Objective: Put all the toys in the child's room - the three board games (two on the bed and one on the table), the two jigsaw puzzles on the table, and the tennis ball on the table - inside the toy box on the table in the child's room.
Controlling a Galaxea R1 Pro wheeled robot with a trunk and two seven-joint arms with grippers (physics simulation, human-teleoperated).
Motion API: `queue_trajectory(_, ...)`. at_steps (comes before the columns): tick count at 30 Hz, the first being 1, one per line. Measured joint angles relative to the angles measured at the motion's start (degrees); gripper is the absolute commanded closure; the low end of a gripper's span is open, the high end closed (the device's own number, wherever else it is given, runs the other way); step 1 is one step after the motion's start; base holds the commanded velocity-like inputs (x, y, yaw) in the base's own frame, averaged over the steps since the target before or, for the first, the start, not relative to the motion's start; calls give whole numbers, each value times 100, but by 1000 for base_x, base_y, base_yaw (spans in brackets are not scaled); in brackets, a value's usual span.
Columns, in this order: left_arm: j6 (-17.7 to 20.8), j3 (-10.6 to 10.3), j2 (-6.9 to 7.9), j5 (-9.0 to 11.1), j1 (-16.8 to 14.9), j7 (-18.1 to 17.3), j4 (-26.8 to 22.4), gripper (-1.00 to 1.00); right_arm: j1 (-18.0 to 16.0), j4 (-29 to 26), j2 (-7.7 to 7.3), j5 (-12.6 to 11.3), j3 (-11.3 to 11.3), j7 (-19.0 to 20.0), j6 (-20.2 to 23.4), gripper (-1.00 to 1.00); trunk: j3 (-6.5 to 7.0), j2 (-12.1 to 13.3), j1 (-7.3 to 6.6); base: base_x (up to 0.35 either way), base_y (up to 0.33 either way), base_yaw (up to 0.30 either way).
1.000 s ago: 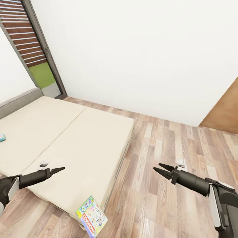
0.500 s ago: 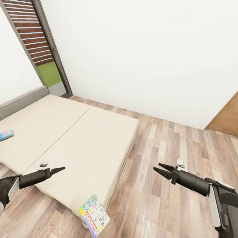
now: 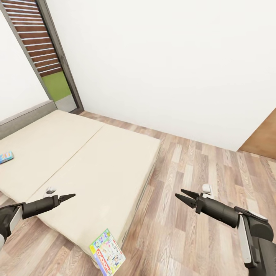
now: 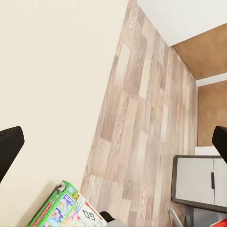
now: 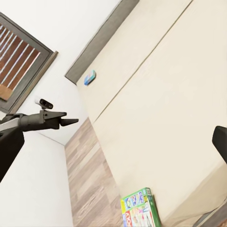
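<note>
Head view: the left gripper [image 3: 66, 197] hangs over the near edge of the bed [image 3: 76, 161], its fingers tapering to one point from this side, though it is open and empty. The right gripper [image 3: 186, 197] hangs over the wood floor [image 3: 199, 168], jaws parted and empty. Below and between the two grippers, nearer the left one, the green-edged board game [image 3: 107, 257] lies at the bed's near corner, part of it jutting past the edge. The small blue board game [image 3: 6, 156] lies on the mattress well beyond the left gripper, toward the headboard.

Left wrist view: the green-edged box [image 4: 66, 209] lies close under this gripper, on the mattress edge beside the floor.

Right wrist view: the left gripper [image 5: 70, 122] points across the bed; the blue box [image 5: 90, 77] sits far off near the headboard, the green-edged one [image 5: 139, 207] nearer.

To take the near box well, I would roll closer first, keep the left gripper open, then come down on the jutting edge and pinch it flat without tipping it off
</note>
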Motion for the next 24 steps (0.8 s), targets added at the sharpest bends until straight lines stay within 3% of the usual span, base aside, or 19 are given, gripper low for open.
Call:
queue_trajectory(11, 0, -4, -1, -4, 1, 8, -1, -100, -1, -2, 26, 2, 0, 3, -4, -100, 0, 0, 0, 45, -6, 63)
queue_trajectory(24, 0, -7, -1, -6, 1, 10, 0, -100, -1, 0, 28, 3, 0, 4, -15, -100, 0, 0, 0, 7, -99, 180)
